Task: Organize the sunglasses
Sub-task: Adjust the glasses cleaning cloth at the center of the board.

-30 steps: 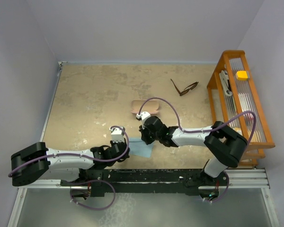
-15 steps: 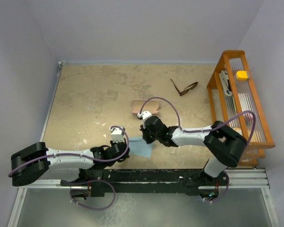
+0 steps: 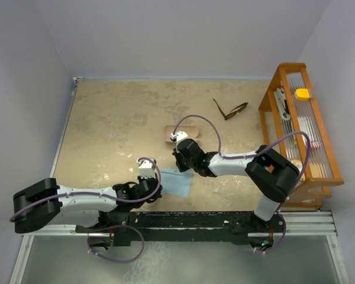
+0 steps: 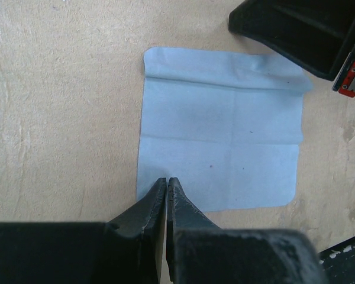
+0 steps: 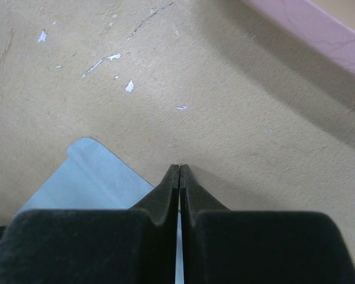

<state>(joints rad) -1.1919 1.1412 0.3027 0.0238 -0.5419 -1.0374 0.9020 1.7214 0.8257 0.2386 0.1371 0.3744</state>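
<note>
Relative to the earlier frames, the right gripper has drawn back from the far right corner of the light blue cloth toward the pink case, leaving the whole square exposed; the left arm has not shifted. Both tools are fully closed, fingertips pressed together with nothing visible between them. The left gripper sits low at the near left corner of the cloth, which lies flat on the table with only its far edge slightly rolled. This spread suggests the cloth was laid out on purpose as part of the tidying. The right gripper's tips hang just beyond the cloth's far corner, the case edge close ahead in the wrist view. The case lies just beyond the cloth, between it and the eyewear, probably as the intended container. The sunglasses rest untouched at the far right of the table, temples unfolded, near the wooden rack and well apart from both grippers. Judged from this layout, folding and casing them remains to be done, most plausibly by the nearer right arm.
</note>
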